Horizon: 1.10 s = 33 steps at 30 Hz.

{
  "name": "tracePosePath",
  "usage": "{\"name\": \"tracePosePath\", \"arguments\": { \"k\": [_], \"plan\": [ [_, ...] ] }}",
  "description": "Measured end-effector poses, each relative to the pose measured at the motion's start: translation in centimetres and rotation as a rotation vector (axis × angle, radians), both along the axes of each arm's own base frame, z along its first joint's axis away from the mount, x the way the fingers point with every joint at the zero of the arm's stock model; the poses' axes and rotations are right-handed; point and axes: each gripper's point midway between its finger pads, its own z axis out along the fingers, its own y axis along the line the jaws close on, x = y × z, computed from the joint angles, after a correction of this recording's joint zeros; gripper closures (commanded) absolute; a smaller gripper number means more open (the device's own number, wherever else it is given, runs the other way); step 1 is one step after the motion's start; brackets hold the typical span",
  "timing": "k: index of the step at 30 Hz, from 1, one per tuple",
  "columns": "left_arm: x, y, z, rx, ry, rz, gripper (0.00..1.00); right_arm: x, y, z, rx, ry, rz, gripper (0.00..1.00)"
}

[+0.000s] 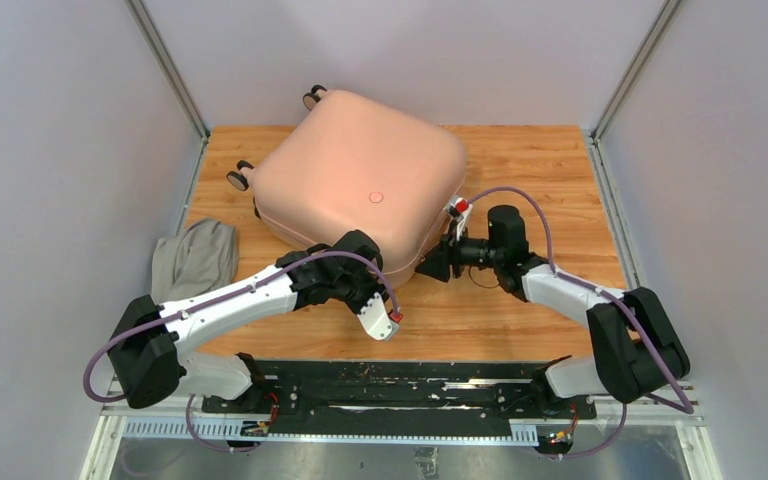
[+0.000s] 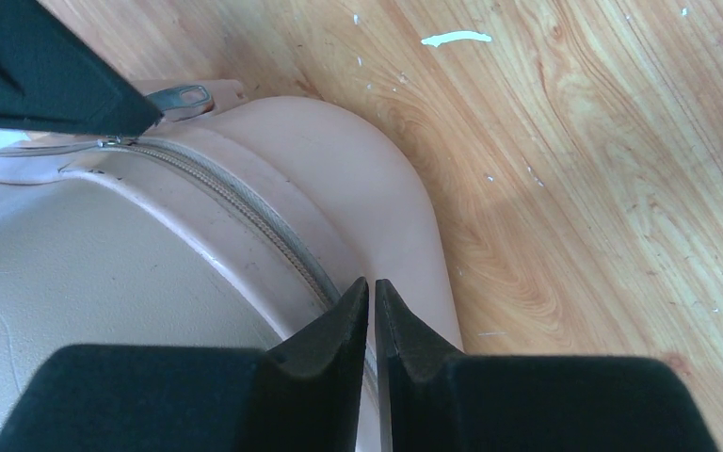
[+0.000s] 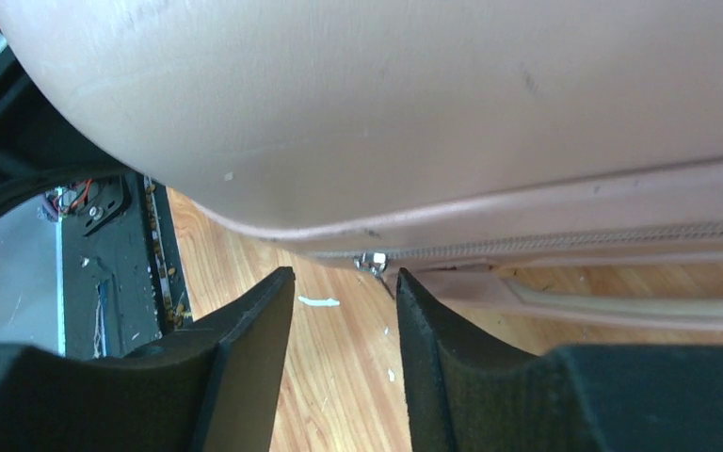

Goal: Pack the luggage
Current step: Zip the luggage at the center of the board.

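Top external view is showing two arms reaching in from the near edge of the wooden table (image 1: 540, 170). The left gripper (image 2: 372, 287) is sitting on the near corner of the luggage (image 1: 360, 180), right on the zipper (image 2: 245, 202). Its fingers are squeezing almost together, and I cannot tell if anything is pinched between them. The right gripper (image 3: 344, 275) is pointing at the luggage's right side with its fingers spread apart, holding nothing. A little metal zipper pull (image 3: 372, 262) is hanging just past the gap. A grey cloth (image 1: 195, 258) is lying on the left. The pink luggage is lying flat, lid down, mid-table, with its wheels (image 1: 238, 178) poking out far left.
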Motion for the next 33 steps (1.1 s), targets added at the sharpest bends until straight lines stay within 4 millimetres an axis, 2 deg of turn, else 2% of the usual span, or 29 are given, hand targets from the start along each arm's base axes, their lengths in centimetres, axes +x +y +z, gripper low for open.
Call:
{"name": "tracePosePath", "arguments": {
  "k": [4, 7, 15, 16, 18, 19, 33],
  "plan": [
    [0.01, 0.0, 0.01, 0.0, 0.0, 0.001, 0.84, 0.8, 0.4, 0.63, 0.006, -0.011, 0.004, 0.67],
    [-0.01, 0.0, 0.0, 0.0, 0.0, 0.0, 0.84, 0.96, 0.49, 0.28, 0.003, 0.008, 0.01, 0.76],
    [0.01, 0.03, -0.01, 0.002, -0.001, 0.001, 0.85, 1.07, 0.47, 0.01, -0.002, 0.024, 0.011, 0.78],
    [0.02, 0.04, 0.0, 0.002, -0.002, 0.001, 0.85, 1.06, 0.44, 0.02, -0.003, 0.025, 0.01, 0.82],
    [0.04, 0.03, 0.01, 0.002, -0.003, 0.002, 0.85, 1.04, 0.42, 0.06, -0.003, 0.023, 0.009, 0.98],
    [0.03, 0.03, 0.01, 0.002, -0.003, 0.002, 0.85, 1.04, 0.38, 0.01, -0.005, 0.028, 0.005, 1.0],
    [0.68, -0.48, 0.06, -0.003, -0.018, 0.012, 0.91, 0.82, 0.17, 0.28, -0.052, -0.013, -0.056, 1.0]
  ]
}}
